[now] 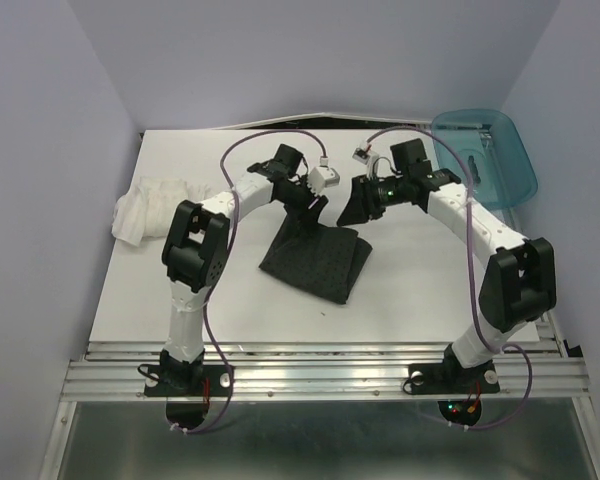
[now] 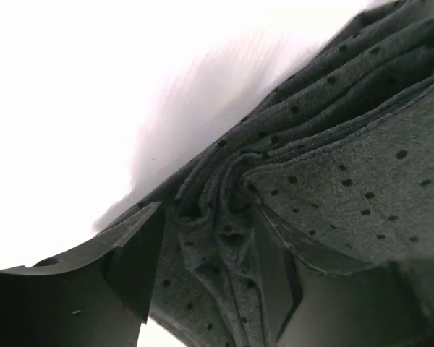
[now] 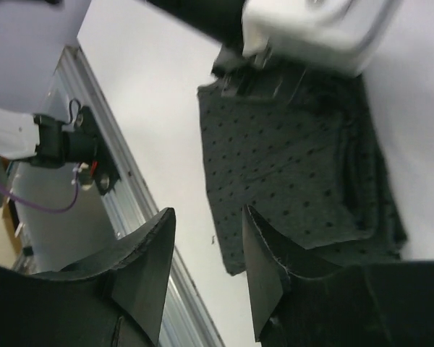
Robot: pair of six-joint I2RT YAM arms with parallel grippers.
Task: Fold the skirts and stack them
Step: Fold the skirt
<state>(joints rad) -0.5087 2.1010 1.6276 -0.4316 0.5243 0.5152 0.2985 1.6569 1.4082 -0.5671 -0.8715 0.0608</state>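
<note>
One white desk point(image 1: 400, 290) boxed in by pale lilac walls, one teal bin point(image 1: 500, 160) at its far right corner. Two skirts: the dotted charcoal skirt point(image 1: 315, 258) folded mid-desk, the white ruffled skirt point(image 1: 150, 208) bunched at the left edge. Two end effectors: left end effector point(image 2: 202, 238) spread astride the charcoal folds, right end effector point(image 3: 208, 231) spread, holding nothing, hovering just beside.

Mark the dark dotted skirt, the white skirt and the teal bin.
dark dotted skirt point(image 1: 315, 262), top view, cloth's middle
white skirt point(image 1: 150, 208), top view, crumpled middle
teal bin point(image 1: 515, 165), top view, right wall
</note>
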